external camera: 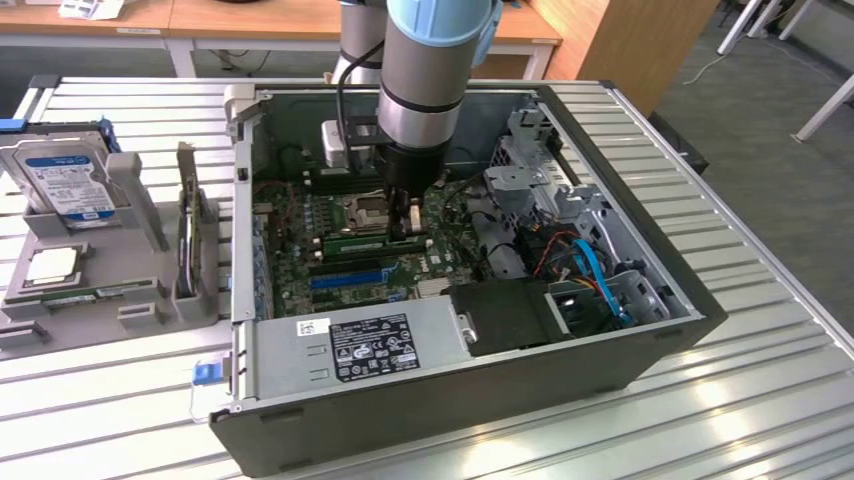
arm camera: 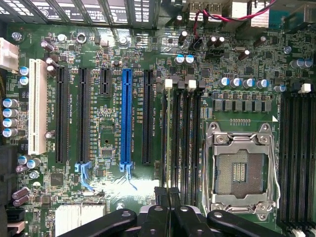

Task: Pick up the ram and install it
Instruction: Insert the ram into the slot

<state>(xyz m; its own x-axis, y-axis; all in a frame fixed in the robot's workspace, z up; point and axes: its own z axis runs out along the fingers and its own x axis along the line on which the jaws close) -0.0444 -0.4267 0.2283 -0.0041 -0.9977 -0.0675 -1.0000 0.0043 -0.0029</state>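
Ram [external camera: 363, 241] at memory slots [arm camera: 185, 143], tool [arm camera: 167, 191] closed on it, CPU socket [arm camera: 240, 170] beside

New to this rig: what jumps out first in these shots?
The grey robot arm reaches down into the open black computer case lying on the slatted metal table. In the wrist view, the long blue plastic slot and the empty silver processor socket stand out on the green motherboard, with the black fingers shut over the dark memory slots between them.

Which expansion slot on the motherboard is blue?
The blue slot, flanked by black slots on both sides; the others are black, except one white slot at the row's end.
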